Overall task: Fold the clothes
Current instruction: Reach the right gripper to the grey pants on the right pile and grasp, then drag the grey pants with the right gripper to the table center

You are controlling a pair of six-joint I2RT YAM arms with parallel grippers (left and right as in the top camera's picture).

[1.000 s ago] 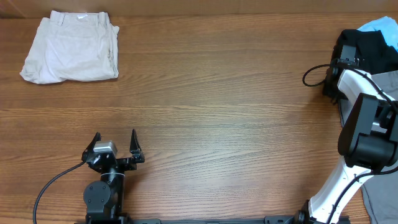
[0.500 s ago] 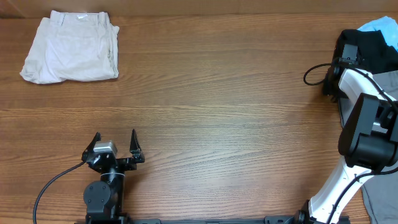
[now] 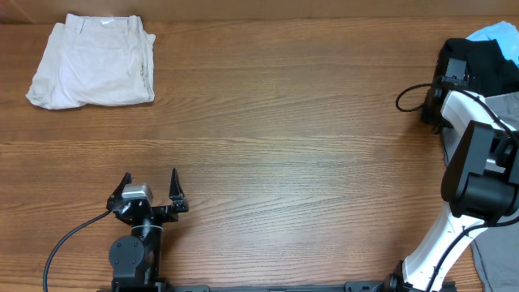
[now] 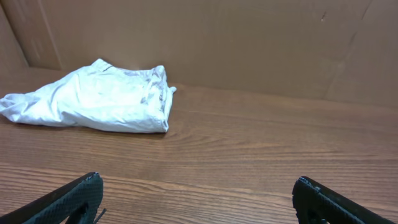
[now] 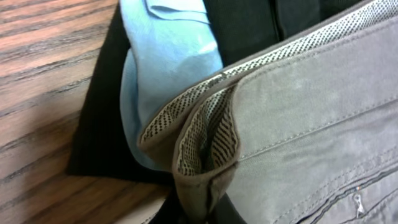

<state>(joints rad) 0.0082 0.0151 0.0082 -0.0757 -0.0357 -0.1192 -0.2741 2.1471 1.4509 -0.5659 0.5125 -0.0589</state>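
Observation:
My right gripper is shut on the waistband of the mid-grey shorts, pinching a fold of it at the table's right edge. Beside the fold lie a light-blue garment and a black shirt. In the overhead view the right gripper is at the pile of black shirt, light-blue garment and grey shorts. Folded cream shorts lie at the far left, also in the left wrist view. My left gripper is open and empty near the front edge.
More grey cloth shows at the front right corner, behind the right arm's base. The right arm's cable loops over the wooden table. A brown cardboard wall stands behind the table.

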